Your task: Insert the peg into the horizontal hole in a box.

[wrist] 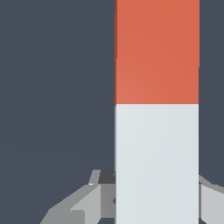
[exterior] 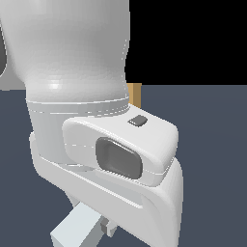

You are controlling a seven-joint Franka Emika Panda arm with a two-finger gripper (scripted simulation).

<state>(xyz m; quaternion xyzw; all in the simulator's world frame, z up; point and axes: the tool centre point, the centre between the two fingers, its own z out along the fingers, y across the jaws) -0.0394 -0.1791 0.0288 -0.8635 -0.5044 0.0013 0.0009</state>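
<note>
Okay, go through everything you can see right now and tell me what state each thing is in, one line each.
Peg: lies between the gripper fingers, pale half nearest the gripper, red-orange half pointing away; not inserted.
Gripper: fingers on either side of the peg's pale half; contact cannot be told.
Box: only a tan sliver shows behind the arm; its hole is hidden.

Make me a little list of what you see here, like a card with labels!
peg: long bar, one half red-orange, one half pale grey-white, fills much of the wrist view
gripper: fingers on both sides of the peg's pale half; contact unclear
box: only a tan sliver shows behind the arm in the exterior view
hole: hidden
floor: dark blue-grey
</note>
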